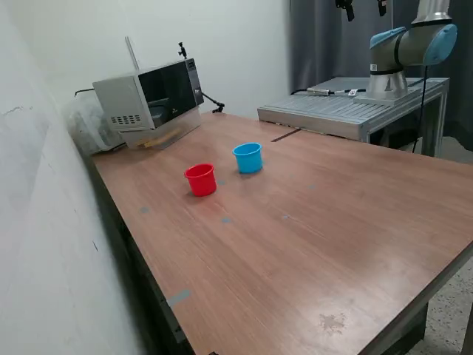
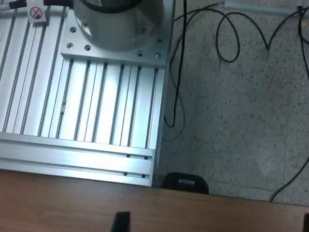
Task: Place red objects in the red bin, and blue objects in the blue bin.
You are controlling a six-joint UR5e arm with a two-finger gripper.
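- You see a brown wooden table (image 1: 310, 222) with a few small grey marks on its top. A white wall runs along the exterior view's left.
- At the far corner of the table stands a microwave oven (image 1: 151, 100), door shut.
- Beyond the table's far edge, a ribbed aluminium platform (image 1: 332, 111) carries the arm's base (image 1: 392, 74); dark curtains hang behind it.
- In the wrist view you see the same platform (image 2: 91, 106), a speckled floor (image 2: 241, 121) with black cables (image 2: 227, 38) lying on it, and the table's edge.
- The gripper (image 1: 362, 7) sits high at the upper edge of the exterior view, well clear of the table. Two dark finger tips (image 2: 120, 223) show at the wrist view's border; you cannot tell how far apart they stand. They touch nothing visible.
- The red bin (image 1: 200, 180) stands upright on the table, with the blue bin (image 1: 248, 157) just beside it toward the exterior view's right, not touching.
- You cannot see the inside of either cup well enough to tell its contents. No cubes are visible on the table.
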